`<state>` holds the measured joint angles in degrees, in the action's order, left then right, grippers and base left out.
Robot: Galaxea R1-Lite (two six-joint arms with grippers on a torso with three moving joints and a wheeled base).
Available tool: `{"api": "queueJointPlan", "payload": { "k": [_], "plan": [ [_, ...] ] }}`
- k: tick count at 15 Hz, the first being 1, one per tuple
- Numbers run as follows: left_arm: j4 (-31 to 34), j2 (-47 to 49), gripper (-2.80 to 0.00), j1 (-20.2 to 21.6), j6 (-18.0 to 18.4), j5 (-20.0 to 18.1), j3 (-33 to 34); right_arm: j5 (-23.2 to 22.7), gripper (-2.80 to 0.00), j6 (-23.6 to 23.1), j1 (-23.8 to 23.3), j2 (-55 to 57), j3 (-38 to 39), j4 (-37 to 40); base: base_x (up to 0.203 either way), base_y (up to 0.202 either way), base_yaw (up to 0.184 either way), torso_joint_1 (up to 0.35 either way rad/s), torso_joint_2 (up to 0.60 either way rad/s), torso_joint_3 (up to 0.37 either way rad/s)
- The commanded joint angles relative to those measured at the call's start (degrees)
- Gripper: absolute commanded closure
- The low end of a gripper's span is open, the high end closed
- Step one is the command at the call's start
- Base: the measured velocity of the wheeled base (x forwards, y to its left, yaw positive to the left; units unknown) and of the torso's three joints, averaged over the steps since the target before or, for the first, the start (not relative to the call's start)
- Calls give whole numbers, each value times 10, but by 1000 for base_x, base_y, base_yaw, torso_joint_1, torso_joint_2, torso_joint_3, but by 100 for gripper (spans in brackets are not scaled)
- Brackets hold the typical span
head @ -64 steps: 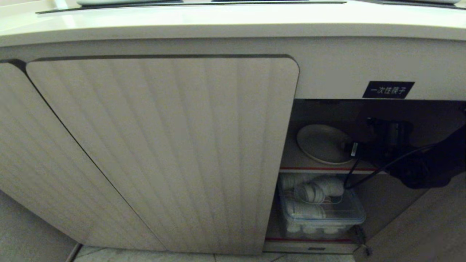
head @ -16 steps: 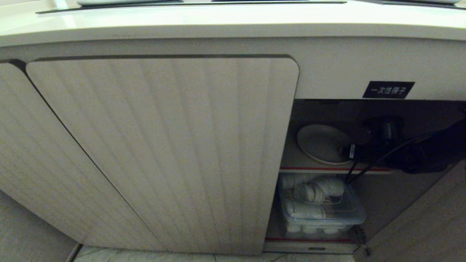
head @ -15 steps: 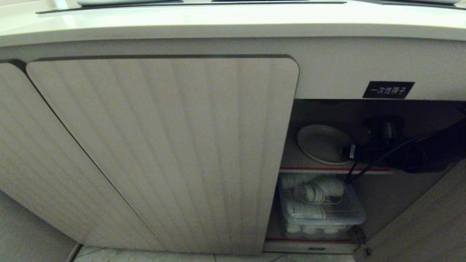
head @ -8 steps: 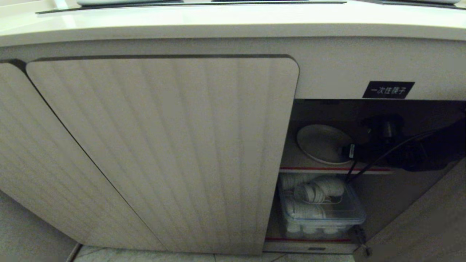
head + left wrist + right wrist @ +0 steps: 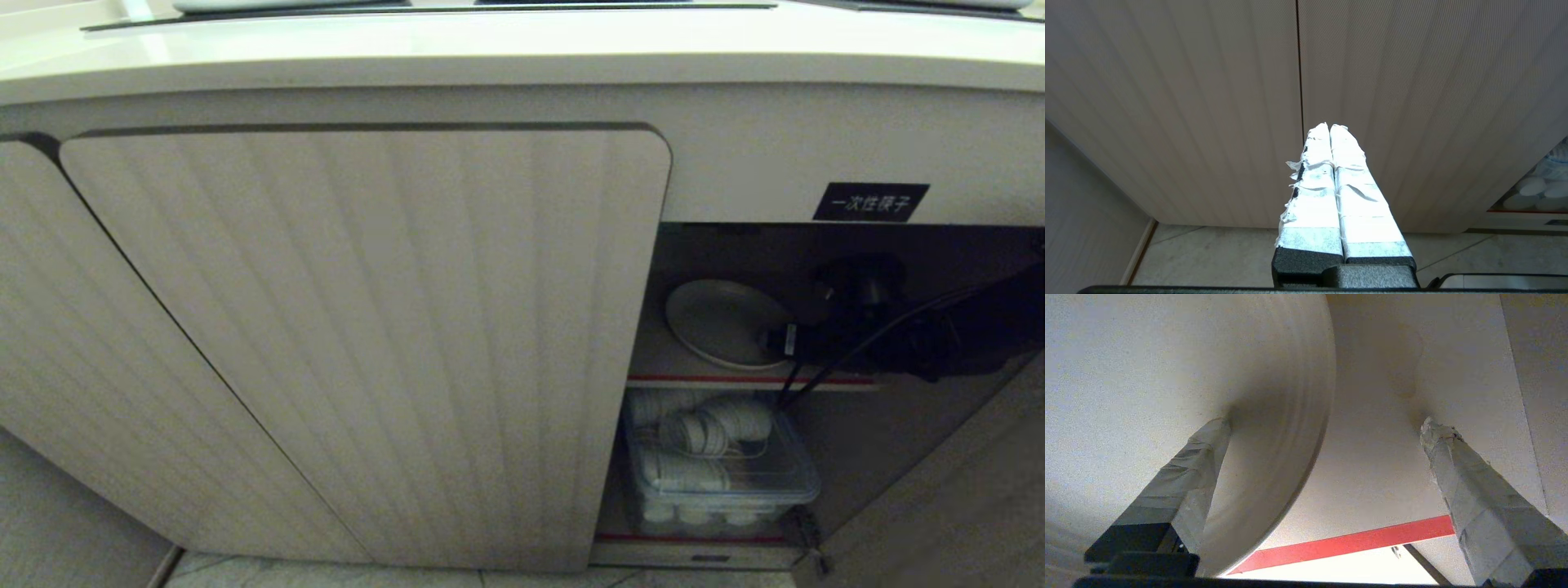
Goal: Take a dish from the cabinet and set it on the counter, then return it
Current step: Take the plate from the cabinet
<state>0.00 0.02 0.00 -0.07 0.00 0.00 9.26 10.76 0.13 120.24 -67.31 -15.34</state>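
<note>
**Pale tiles under a dim kitchen unit**

Pale stone-look floor tiles (image 5: 343, 572) run beneath the unit, split by thin grout lines. A beige side wall (image 5: 1081, 212) meets them at a narrow skirting strip. Light is warm and dim.

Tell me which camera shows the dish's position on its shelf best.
The head view: the dish appears nearly whole, lying on the red-edged upper shelf of the cabinet, above the plastic container. The right wrist view shows only part of its rim, with the open right end effector straddling it. The left wrist view misses it.
</note>
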Motion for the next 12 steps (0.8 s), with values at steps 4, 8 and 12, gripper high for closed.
{"api": "queueJointPlan", "payload": {
  "k": [4,8,12],
  "plan": [
    [0,0,0,0,0,0,0,1,-280,1,0,1,-3,3,0,0,0,0,0,0],
    [0,0,0,0,0,0,0,1,-280,1,1,-5,-21,19,0,0,0,0,0,0],
    [0,0,0,0,0,0,0,1,-280,-1,1,-7,-32,28,0,0,0,0,0,0]
  ]
}}
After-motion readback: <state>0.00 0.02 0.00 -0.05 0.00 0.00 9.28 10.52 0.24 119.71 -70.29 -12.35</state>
